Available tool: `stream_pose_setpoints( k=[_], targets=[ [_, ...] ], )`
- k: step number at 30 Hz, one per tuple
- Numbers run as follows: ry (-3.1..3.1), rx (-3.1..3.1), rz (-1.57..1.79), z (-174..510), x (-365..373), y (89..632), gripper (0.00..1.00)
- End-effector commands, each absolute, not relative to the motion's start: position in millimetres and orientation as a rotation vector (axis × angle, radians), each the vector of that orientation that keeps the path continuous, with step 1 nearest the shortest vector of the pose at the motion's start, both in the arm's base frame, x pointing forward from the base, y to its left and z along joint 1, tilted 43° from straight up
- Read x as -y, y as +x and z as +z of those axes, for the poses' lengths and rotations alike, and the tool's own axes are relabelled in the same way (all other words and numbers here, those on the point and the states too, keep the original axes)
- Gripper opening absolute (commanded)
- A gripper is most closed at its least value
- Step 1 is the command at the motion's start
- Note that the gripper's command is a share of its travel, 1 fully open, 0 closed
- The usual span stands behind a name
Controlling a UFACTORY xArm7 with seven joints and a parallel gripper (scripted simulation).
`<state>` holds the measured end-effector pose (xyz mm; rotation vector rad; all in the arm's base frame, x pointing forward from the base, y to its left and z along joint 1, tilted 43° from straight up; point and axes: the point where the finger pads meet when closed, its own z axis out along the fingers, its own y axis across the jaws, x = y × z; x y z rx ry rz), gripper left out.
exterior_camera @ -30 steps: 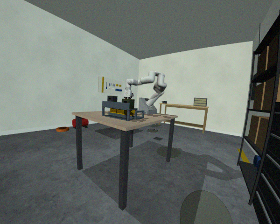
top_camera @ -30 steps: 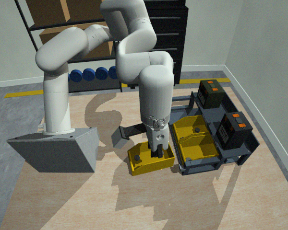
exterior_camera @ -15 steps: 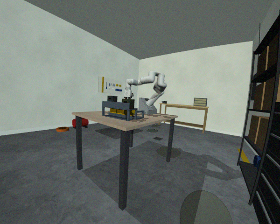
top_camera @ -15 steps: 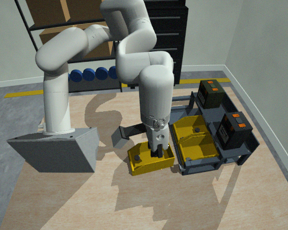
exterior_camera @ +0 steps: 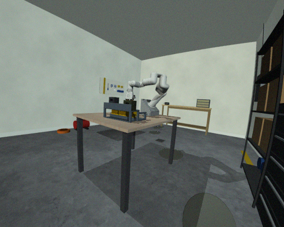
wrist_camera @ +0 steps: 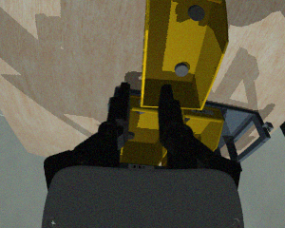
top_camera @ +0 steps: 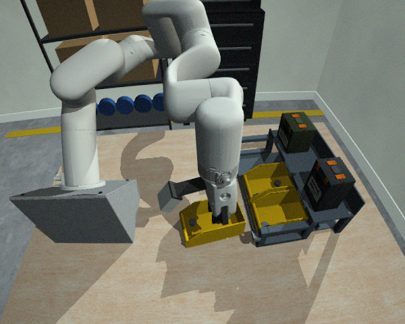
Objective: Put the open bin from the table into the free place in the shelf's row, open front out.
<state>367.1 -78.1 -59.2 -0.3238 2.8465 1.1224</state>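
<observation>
The yellow open bin stands level on the table, its low front away from the shelf. It holds round grey parts; two show in the wrist view. My gripper is over the bin's shelf-side half, pointing down. Its fingers are partly closed with a gap between them, one on each side of a long side wall in the wrist view; no grip on the wall shows. The shelf holds two yellow bins side by side, fronts towards the table bin. The free place is at the far end.
A green box and a black box stand on the board over the bins' rear ends. The shelf's end frame rises beside the free place. The robot's grey base stands left.
</observation>
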Motion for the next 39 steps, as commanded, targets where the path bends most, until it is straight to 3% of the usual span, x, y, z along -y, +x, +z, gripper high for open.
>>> stream_pose_setpoints(
  k=[1, 39],
  targets=[
    [-0.323, -2.846, 1.12, -72, 67, 367, 0.28],
    [-0.323, -2.846, 1.12, -104, 37, 366, 0.28]
  ],
)
